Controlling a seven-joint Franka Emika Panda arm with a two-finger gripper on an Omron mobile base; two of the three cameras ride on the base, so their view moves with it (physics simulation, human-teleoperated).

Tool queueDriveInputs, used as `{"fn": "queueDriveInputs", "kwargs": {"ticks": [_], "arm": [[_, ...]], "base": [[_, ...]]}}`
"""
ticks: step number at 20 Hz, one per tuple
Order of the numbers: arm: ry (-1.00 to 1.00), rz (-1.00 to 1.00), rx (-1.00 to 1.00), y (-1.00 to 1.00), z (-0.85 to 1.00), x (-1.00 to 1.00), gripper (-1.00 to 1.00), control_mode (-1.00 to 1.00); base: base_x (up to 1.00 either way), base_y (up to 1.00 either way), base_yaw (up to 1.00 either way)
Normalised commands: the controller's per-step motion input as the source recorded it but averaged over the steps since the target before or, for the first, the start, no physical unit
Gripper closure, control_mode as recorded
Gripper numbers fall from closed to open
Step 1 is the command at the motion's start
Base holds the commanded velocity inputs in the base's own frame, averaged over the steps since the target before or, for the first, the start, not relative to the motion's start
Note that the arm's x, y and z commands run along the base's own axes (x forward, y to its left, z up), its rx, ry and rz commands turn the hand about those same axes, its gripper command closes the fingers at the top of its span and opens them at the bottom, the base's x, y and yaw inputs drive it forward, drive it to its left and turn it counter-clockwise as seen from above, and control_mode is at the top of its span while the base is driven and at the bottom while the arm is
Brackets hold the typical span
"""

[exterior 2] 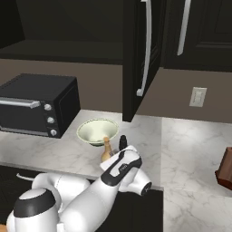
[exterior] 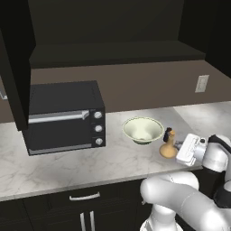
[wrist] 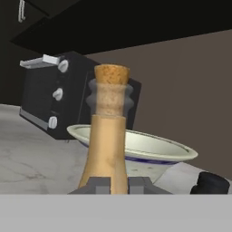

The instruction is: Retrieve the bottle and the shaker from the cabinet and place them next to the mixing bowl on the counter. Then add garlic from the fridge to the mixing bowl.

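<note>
The tan-orange bottle [exterior: 168, 149] [exterior 2: 106, 153] stands upright on the marbled counter [exterior: 54, 158], just right of the cream-green mixing bowl [exterior: 143, 130] [exterior 2: 97, 131]. My gripper [exterior: 179, 147] [wrist: 120, 186] reaches in from the right, level with the counter, shut on the bottle's [wrist: 108, 136] neck; a fingertip sits on each side. The small dark shaker [exterior: 168, 133] [exterior 2: 122, 142] [wrist: 210, 183] stands close behind the bottle, beside the bowl [wrist: 149, 147]. Above, the dark cabinet [exterior: 117, 54] is open, its door [exterior: 16, 67] [exterior 2: 140, 54] swung out. Garlic and fridge are out of view.
A black toaster oven [exterior: 65, 117] [exterior 2: 36, 106] sits on the counter left of the bowl. A wall outlet [exterior: 201, 83] is on the backsplash. A brown object [exterior 2: 225, 167] lies at the far right. Dark drawers with a silver handle [exterior: 84, 196] run below the counter edge.
</note>
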Motion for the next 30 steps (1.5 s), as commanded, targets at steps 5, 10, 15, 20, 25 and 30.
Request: {"fn": "queueDriveInputs", "kwargs": {"ticks": [5, 10, 15, 20, 25, 30], "arm": [[0.00, 0.00, 0.00, 0.00, -0.06, 0.03, 1.00, -1.00], [0.00, 0.00, 0.00, 0.00, 0.00, 0.00, -1.00, -1.00], [0.00, 0.00, 0.00, 0.00, 0.00, 0.00, -1.00, -1.00], [0.00, 0.00, 0.00, 0.00, 0.00, 0.00, -1.00, -1.00], [0.00, 0.00, 0.00, 0.00, 0.00, 0.00, -1.00, -1.00], [0.00, -0.03, 0.00, -0.18, 0.11, -0.11, -1.00, -1.00]], "base": [[0.00, 0.00, 0.00], [0.00, 0.00, 0.00], [0.00, 0.00, 0.00], [0.00, 0.00, 0.00], [0.00, 0.00, 0.00], [0.00, 0.00, 0.00]]}}
